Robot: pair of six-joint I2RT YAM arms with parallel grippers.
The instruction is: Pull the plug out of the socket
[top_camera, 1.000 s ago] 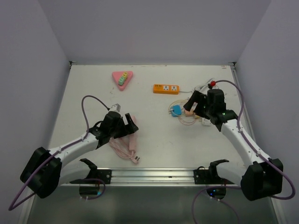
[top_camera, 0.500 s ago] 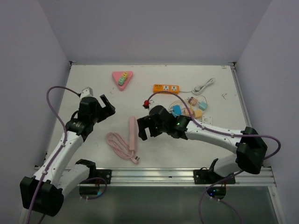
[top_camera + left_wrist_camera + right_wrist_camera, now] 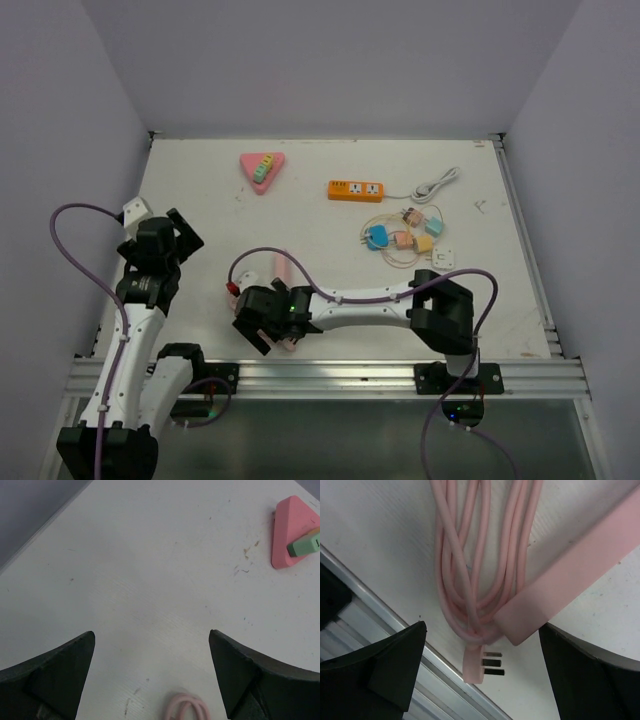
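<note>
- Pink power strip [image 3: 580,575]: a long, flat, pale pink bar, laid on the white surface [image 3: 150,555].
- Its pink cable [image 3: 470,555] is coiled in loose loops just beside the strip and touches its end.
- The pink plug [image 3: 476,664], with dark flat prongs, is seen lying free by the strip's end, close to the metal rail [image 3: 450,685].
- Right gripper [image 3: 482,626] is held above the strip's end. Its jaws are spread wide and nothing is pinched.
- Left gripper [image 3: 151,632] is held well left of the strip. Its jaws are spread wide over bare surface.
- Triangular pink socket [image 3: 292,527] is seen well beyond the strip, with a green plug [image 3: 305,544] seated in it.
- Small coloured plugs [image 3: 400,240] are clustered to the right of the strip, well apart from it.
</note>
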